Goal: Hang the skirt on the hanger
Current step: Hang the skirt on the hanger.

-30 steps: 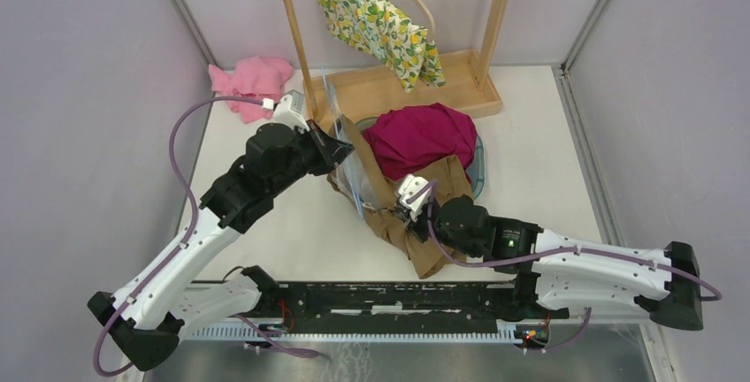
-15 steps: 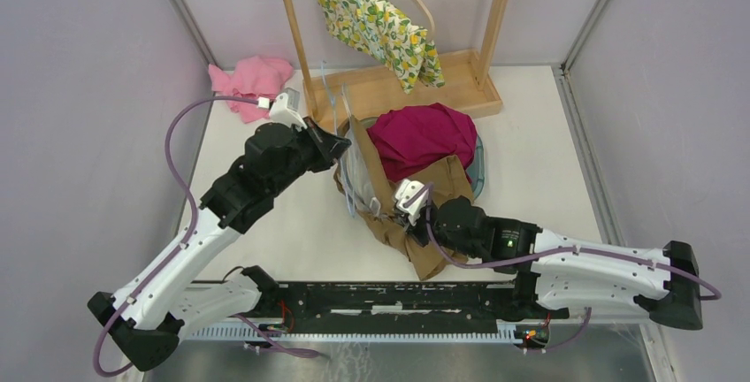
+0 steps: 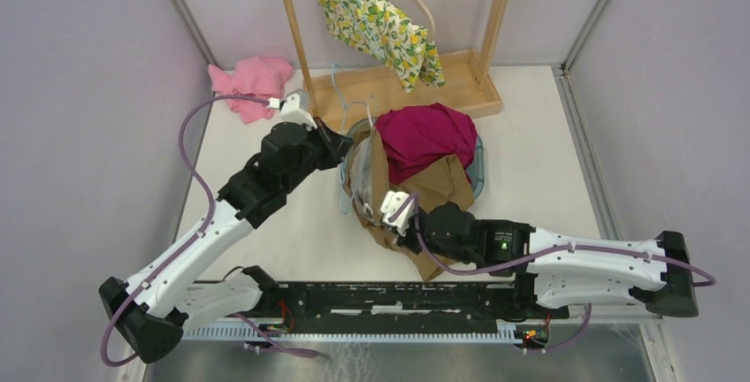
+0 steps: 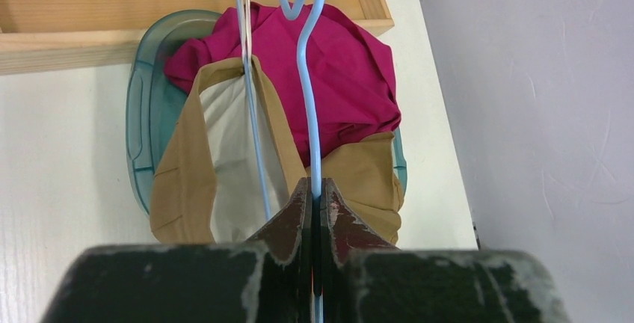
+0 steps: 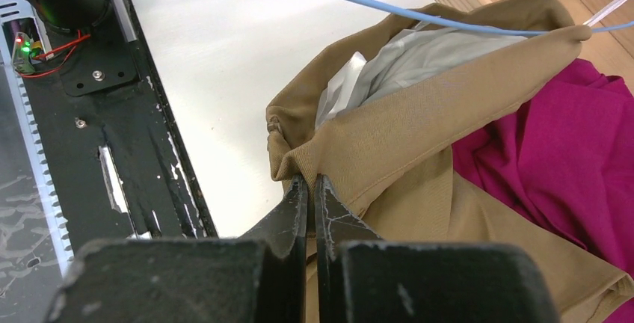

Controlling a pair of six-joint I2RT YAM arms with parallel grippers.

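Top view: the tan skirt [image 3: 445, 189] drapes the near rim of the teal basin [image 3: 478, 168], threading underway. Left wrist: the left gripper [image 4: 315, 188] pinches the blue hanger [image 4: 308, 99] over the basin. Right wrist: the right gripper [image 5: 310, 185] clamps the waistband [image 5: 419, 125]; next, draw it along the hanger.

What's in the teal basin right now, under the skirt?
A magenta garment fills the teal basin, heaped above its rim. The tan skirt drapes over its near side, one arm of the blue hanger above the waist opening. The basin's floor is covered.
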